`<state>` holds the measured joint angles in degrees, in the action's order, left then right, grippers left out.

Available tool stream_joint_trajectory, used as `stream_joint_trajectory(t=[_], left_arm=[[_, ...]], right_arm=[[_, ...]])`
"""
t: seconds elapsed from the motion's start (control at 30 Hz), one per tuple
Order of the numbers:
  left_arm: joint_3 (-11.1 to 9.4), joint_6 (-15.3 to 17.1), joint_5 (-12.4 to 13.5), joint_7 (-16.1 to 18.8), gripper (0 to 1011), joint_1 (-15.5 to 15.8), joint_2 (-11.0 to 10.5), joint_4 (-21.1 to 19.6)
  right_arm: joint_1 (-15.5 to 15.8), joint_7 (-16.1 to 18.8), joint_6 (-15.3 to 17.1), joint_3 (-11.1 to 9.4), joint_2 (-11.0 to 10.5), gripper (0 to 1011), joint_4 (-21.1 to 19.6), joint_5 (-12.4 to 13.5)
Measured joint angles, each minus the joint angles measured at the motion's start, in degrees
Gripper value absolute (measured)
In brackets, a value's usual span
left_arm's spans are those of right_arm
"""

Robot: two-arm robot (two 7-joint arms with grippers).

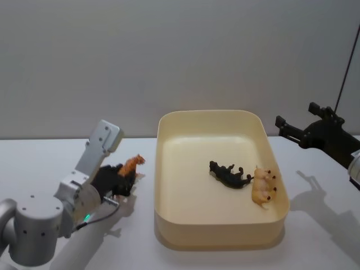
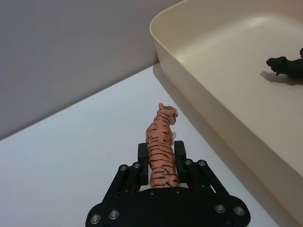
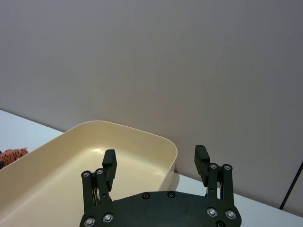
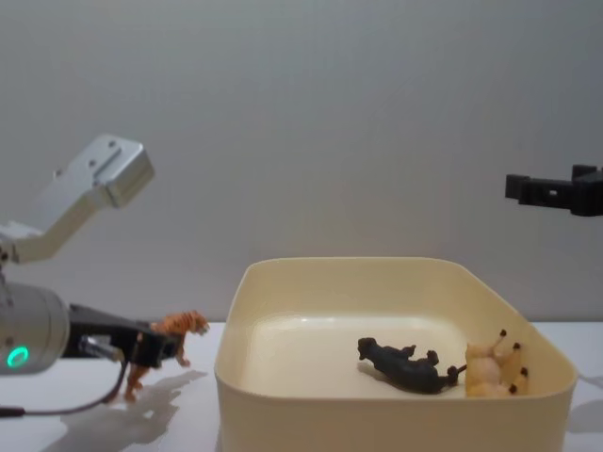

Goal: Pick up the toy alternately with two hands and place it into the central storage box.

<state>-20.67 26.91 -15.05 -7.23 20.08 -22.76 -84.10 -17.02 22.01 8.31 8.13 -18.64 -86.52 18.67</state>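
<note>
My left gripper point(image 2: 160, 152) is pinched on the rear half of the tiger toy point(image 2: 162, 142), one flat finger point(image 2: 142, 152) pressed to each flank, down by the white table point(image 1: 50, 157) just left of the central storage box point(image 1: 169, 169). The tiger's long axis runs straight out from my gripper, in line with the fingers, so its head leads and its hindquarters sit back between the pads. From my head view the orange head point(image 1: 135, 161) points toward the box's near-left wall, close to it without touching; from my chest view the tiger point(image 4: 172, 340) stands upright, head raised toward the box, and its hind legs look to be at or just above the tabletop, though I cannot tell whether they touch. Inside the box lie two other animals on their sides: a black one point(image 1: 229, 174) near the middle and a tan one point(image 1: 263, 186) just right of it, touching it and close to the right wall. My right gripper point(image 3: 155, 164) hangs above the table to the right of the box's far corner, its fingers spread wide with nothing between them.
</note>
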Motion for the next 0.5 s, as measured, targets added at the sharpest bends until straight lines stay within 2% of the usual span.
stream_joint_trajectory(t=[0.23,0.5], left_arm=[[0.61,0.90,2.60,0.12,300,0.89,-0.48,-1.62],[1.37,0.49,5.59,-2.66,300,2.58,-1.11,-2.87]], right_arm=[[0.00,0.00,0.00,0.00,0.00,1001,0.00,0.00],[0.00,0.00,0.00,0.00,0.00,1001,0.00,0.00]])
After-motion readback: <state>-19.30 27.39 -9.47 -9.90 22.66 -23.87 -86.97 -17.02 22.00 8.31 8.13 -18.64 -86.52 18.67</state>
